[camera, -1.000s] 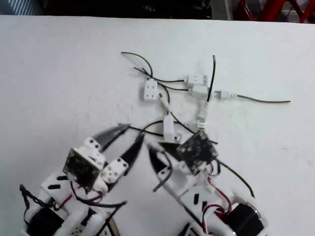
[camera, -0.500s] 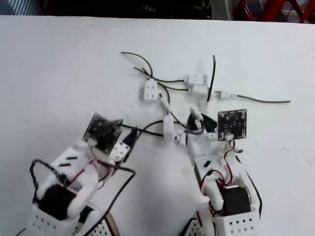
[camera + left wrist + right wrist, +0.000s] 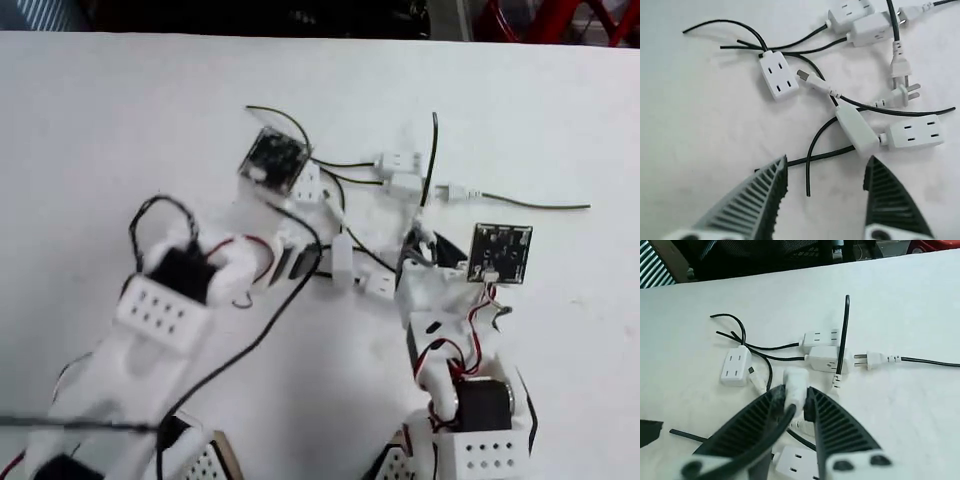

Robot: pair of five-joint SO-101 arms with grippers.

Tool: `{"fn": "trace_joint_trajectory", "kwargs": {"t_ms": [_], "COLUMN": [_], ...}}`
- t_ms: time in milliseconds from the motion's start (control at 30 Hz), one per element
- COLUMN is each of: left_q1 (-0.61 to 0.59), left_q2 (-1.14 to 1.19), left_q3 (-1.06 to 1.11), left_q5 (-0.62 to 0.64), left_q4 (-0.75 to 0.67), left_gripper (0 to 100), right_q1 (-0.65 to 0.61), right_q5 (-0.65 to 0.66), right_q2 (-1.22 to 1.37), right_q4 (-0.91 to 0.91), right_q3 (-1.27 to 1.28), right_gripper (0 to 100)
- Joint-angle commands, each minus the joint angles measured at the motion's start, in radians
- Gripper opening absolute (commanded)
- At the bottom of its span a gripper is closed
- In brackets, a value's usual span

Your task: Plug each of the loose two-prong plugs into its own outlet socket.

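Several white outlet sockets and two-prong plugs on black cords lie tangled mid-table. My left gripper (image 3: 826,167) hangs open just short of a white adapter block (image 3: 856,131), which touches a socket (image 3: 912,131) end to end. Farther off are a square socket (image 3: 777,75), a loose plug (image 3: 812,81) beside it, and two more loose plugs (image 3: 900,55) (image 3: 900,96). My right gripper (image 3: 795,392) is shut, holding a white plug on a black cord between its tips. From above, the right gripper (image 3: 412,245) sits right of the block (image 3: 342,258), apart from it.
Two sockets (image 3: 400,163) (image 3: 405,184) lie side by side at the back. A plug (image 3: 452,193) on a long cord trails to the right. Black cords loop around the square socket (image 3: 735,365). The table's far edge (image 3: 320,36) borders a dark room.
Both arms were already reaching out over the table. The left arm swung out over the cords toward the square socket. The right arm shifted right and its fingers drew together.
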Motion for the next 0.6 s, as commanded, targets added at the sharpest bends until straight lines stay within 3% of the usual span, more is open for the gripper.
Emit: {"fn": "trace_joint_trajectory", "kwargs": {"t_ms": [0, 567], "left_q1": [-0.007, -0.038], "left_q2": [0.237, 0.912], "left_q3": [-0.187, -0.721], "left_q5": [0.035, 0.14], "left_q4": [-0.02, -0.02], "left_gripper": [26, 25], "right_q1": [0.007, 0.004], "right_q5": [-0.008, -0.005], "right_q2": [-0.01, -0.01], "right_q4": [-0.048, -0.048], "right_q3": [0.017, 0.026], "right_gripper": [1.6, 1.6]}}
